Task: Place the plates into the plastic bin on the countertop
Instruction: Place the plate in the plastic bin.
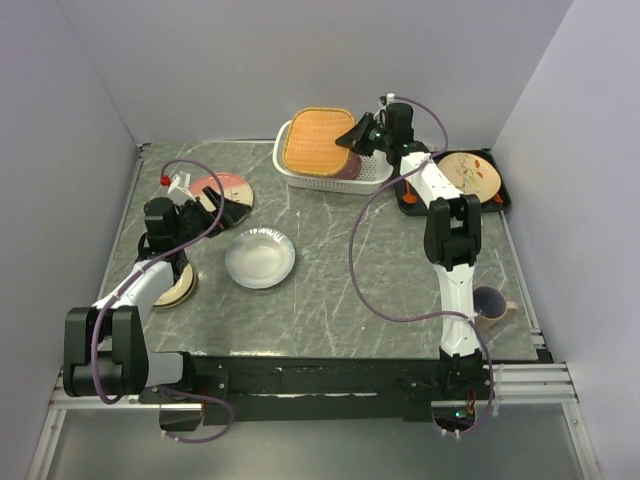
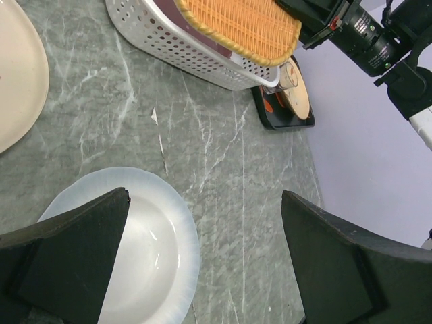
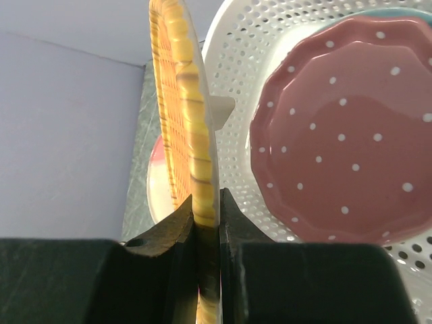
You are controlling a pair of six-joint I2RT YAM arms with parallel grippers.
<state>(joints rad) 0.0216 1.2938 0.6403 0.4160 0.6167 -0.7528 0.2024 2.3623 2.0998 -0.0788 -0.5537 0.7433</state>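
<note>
The white perforated plastic bin (image 1: 372, 180) stands at the back of the marble countertop (image 1: 330, 290). My right gripper (image 1: 358, 136) is shut on the edge of the orange rounded-square plate (image 1: 316, 140) and holds it tilted over the bin. In the right wrist view the pads (image 3: 236, 212) clamp the plate's rim (image 3: 192, 121) above the speckled pink plate (image 3: 344, 135), which lies in the bin (image 3: 243, 67). My left gripper (image 1: 215, 206) is open and empty over a cream-pink plate (image 1: 228, 186). The white plate (image 1: 260, 257) lies beside it and shows between the fingers (image 2: 145, 250).
A tan brown-rimmed plate (image 1: 178, 288) lies under my left arm. A flat black tray (image 1: 500, 200) at the back right holds a cream plate with red-orange leaf marks (image 1: 468, 175). A mug (image 1: 490, 301) stands by the right arm. Walls close the back and sides.
</note>
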